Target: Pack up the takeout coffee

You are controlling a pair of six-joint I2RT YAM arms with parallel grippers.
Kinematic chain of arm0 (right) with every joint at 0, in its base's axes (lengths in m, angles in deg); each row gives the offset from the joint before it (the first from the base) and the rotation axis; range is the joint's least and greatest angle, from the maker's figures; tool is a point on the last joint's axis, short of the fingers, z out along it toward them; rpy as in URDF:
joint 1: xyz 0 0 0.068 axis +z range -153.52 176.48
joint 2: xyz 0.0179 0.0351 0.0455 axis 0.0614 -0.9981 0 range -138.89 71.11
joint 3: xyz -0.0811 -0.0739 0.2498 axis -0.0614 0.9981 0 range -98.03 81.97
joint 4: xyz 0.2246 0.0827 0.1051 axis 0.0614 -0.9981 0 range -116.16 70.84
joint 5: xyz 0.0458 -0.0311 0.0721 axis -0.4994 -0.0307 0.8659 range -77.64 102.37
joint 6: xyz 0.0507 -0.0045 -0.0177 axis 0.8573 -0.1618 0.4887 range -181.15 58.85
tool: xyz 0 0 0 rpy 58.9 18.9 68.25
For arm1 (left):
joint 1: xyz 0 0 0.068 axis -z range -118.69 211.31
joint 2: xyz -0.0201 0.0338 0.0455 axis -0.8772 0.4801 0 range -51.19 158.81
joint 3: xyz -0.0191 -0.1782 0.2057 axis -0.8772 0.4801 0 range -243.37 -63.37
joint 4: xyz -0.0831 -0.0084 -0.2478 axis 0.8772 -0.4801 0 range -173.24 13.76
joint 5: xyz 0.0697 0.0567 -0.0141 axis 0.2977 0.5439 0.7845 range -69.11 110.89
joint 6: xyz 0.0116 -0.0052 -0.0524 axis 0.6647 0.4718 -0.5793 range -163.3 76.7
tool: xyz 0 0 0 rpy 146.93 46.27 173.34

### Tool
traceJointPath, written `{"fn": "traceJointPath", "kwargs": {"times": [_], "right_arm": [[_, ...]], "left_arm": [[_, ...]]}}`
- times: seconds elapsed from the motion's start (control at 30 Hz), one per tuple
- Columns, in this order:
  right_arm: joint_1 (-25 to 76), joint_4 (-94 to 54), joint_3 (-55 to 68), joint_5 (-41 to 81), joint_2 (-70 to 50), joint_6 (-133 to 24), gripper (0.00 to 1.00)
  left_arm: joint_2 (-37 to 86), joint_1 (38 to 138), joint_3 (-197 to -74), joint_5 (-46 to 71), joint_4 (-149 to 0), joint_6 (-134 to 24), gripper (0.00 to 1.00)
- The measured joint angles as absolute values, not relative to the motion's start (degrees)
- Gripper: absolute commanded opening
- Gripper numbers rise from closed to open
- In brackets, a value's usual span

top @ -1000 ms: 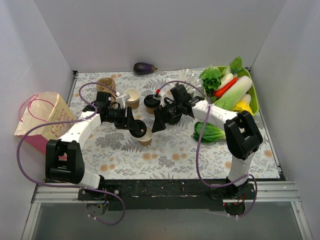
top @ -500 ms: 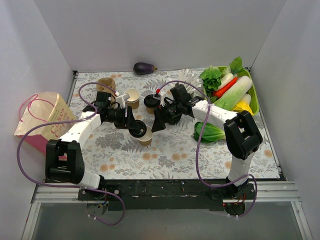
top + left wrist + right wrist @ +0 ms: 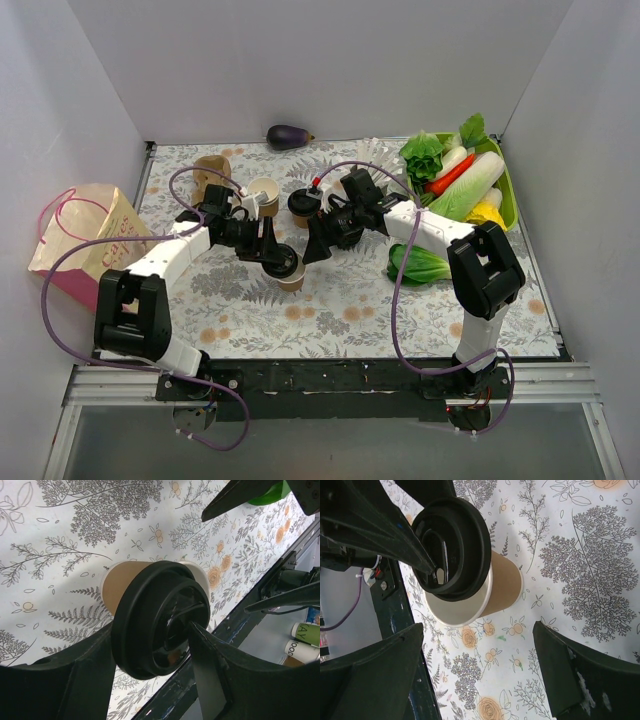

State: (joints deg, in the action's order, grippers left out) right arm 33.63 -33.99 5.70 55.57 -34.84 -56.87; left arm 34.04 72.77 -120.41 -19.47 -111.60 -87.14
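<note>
My left gripper point(image 3: 274, 254) flanks the round black plastic lid point(image 3: 160, 620), tilted off-centre over the small kraft-brown paper cup point(image 3: 502, 587) standing on the floral table point(image 3: 400, 320). Clamped or let go, I can't tell. My right gripper point(image 3: 312, 246) hangs just beside, jaws spread wide, empty.

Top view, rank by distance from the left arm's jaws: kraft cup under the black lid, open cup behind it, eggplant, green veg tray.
1. kraft cup, directly beneath them, mid-table.
2. open cup, just behind, toward the back.
3. eggplant, against the back wall.
4. green tray, far right edge.
</note>
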Motion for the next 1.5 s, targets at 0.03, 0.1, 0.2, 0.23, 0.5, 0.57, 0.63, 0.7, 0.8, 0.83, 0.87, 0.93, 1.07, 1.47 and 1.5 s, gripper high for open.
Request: {"fn": "traceJointPath", "kwargs": {"times": [0.03, 0.1, 0.2, 0.23, 0.5, 0.57, 0.63, 0.7, 0.8, 0.83, 0.87, 0.93, 1.07, 1.47, 1.5], "right_arm": [[33.6, -34.0, 5.7, 55.4, -34.8, -56.9, 0.98], [33.6, -34.0, 5.7, 55.2, -34.8, -56.8, 0.98], [33.6, -34.0, 5.7, 54.9, -34.8, -56.8, 0.98], [33.6, -33.9, 5.8, 54.9, -34.8, -56.7, 0.98], [33.6, -33.5, 6.9, 54.9, -34.8, -55.3, 0.98], [33.6, -33.4, 6.9, 55.0, -34.8, -55.2, 0.98], [33.6, -33.3, 6.9, 54.9, -34.8, -55.1, 0.98], [33.6, -33.0, 6.9, 55.0, -34.8, -55.1, 0.98], [33.6, -32.9, 6.9, 55.0, -34.8, -55.0, 0.98], [33.6, -32.8, 6.9, 55.0, -34.8, -55.0, 0.98], [33.6, -32.8, 6.9, 55.0, -34.8, -55.0, 0.98], [33.6, -32.7, 6.9, 55.0, -34.8, -55.0, 0.98], [33.6, -32.7, 6.9, 54.9, -34.8, -55.0, 0.98], [33.6, -32.7, 6.9, 54.3, -34.8, -55.1, 0.98], [33.6, -32.7, 6.9, 54.1, -34.8, -55.1, 0.98]], "left_arm": [[34.3, 73.1, -120.4, -19.3, -111.6, -87.2, 0.56], [34.6, 73.8, -120.4, -19.0, -111.6, -87.2, 0.57], [34.8, 74.7, -120.4, -18.6, -111.6, -87.3, 0.58], [34.8, 74.8, -120.4, -18.5, -111.6, -87.3, 0.59], [35.5, 75.7, -120.4, -18.3, -111.5, -87.3, 0.64], [35.6, 75.8, -120.4, -18.2, -111.6, -87.2, 0.98], [35.6, 75.8, -120.5, -18.2, -111.5, -86.8, 0.98], [35.6, 75.8, -120.5, -18.3, -111.5, -87.0, 0.98], [35.6, 75.8, -120.5, -18.7, -111.4, -87.0, 0.98], [35.6, 75.8, -120.6, -18.8, -111.2, -86.9, 0.98], [35.6, 75.8, -120.6, -18.9, -111.1, -86.9, 0.98], [35.6, 75.8, -120.9, -19.0, -110.9, -86.9, 0.98], [35.6, 75.8, -121.4, -19.0, -110.4, -87.0, 0.98], [35.2, 79.1, -121.5, -15.1, -110.3, -87.3, 0.98], [35.2, 79.5, -121.5, -14.8, -110.3, -87.3, 0.98]]}}
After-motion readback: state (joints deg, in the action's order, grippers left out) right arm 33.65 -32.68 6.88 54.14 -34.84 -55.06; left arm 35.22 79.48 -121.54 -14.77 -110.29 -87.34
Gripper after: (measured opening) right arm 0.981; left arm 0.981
